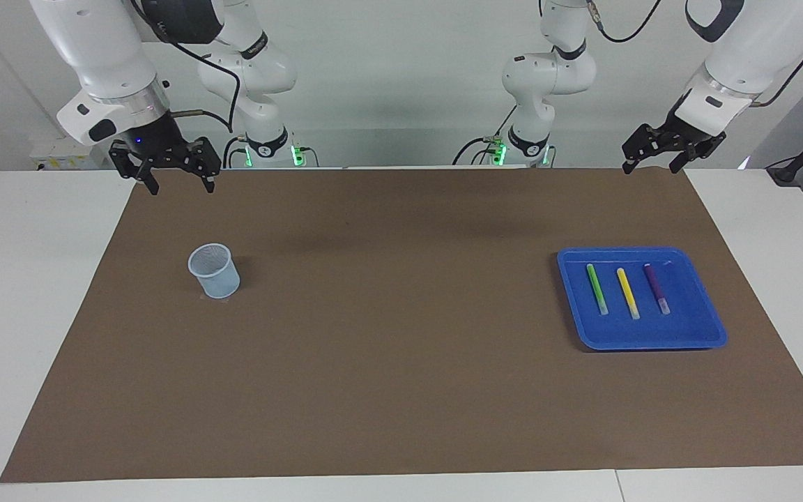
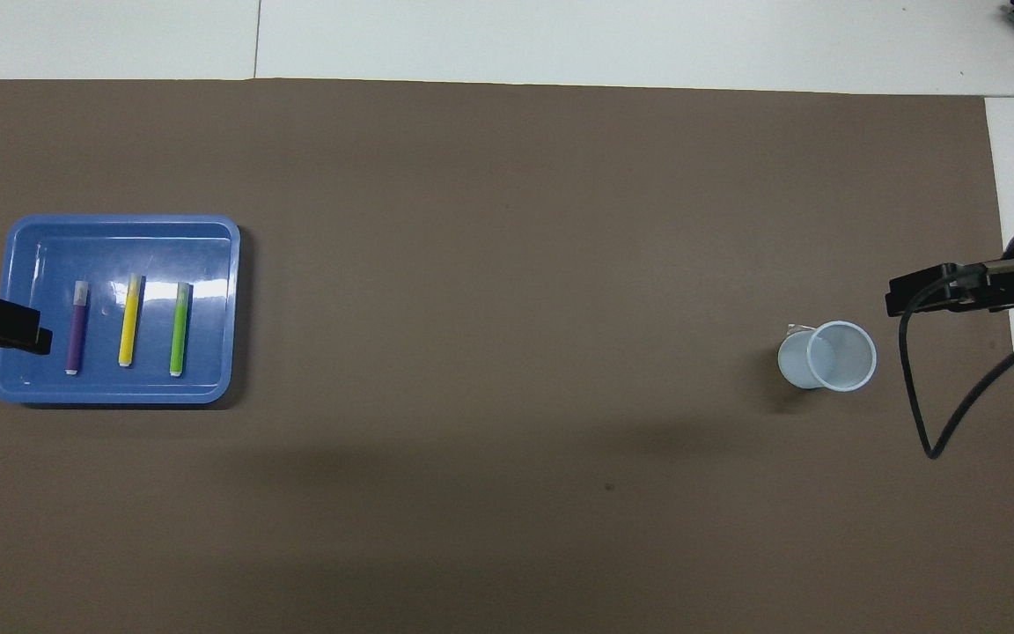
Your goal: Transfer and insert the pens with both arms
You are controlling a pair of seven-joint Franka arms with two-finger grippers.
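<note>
A brown mat (image 1: 401,321) covers most of the white table (image 1: 25,279). A blue tray (image 1: 642,338) lies on the mat toward the left arm's end of the table, and in it three pens lie side by side, apart from one another and roughly parallel. The green pen (image 1: 597,288) is the one toward the table's middle, the yellow pen (image 1: 627,293) lies between the others, and the purple pen (image 1: 656,287) is toward the left arm's end. In the facing view each pen runs roughly from 12 to 6 o'clock, its pale end at 6 o'clock, away from the robots. A pale, see-through cup (image 1: 214,270) stands upright on the mat toward the right arm's end, well apart from the tray. The left gripper (image 1: 652,167) hangs in the air high over the tray's outer end, at about 12 o'clock from the tray in the facing view; its fingers stand wide apart and hold nothing. The right gripper (image 1: 182,185) hangs high over the right arm's end of the mat, at about 11 o'clock from the cup in the facing view; its fingers are likewise spread wide and empty. Neither gripper touches any object.
</note>
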